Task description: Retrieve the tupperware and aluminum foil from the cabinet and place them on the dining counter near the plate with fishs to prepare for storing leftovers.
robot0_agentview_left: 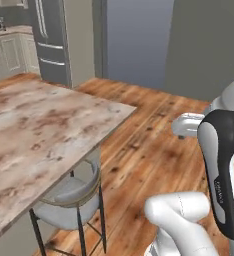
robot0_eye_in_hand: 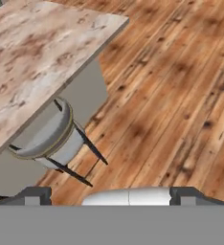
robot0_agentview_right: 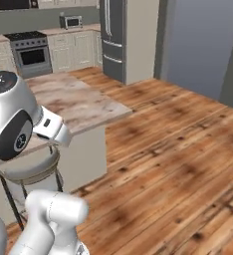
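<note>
The robot is parked by the corner of the dining counter (robot0_agentview_left: pixel 39 125), its marbled top bare here, a grey-seated stool (robot0_agentview_left: pixel 71 200) tucked under the edge at about seven o'clock. To do this stretch well it should roll past that corner with room to spare. The arm is folded up close over the base, and the gripper (robot0_eye_in_hand: pixel 104 194) looks down at the wooden floor (robot0_eye_in_hand: pixel 181 95), fingers wide apart, holding nothing

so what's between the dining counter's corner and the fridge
Bare wooden floor lies between the dining counter corner and the fridge, as the right base view shows.
</note>
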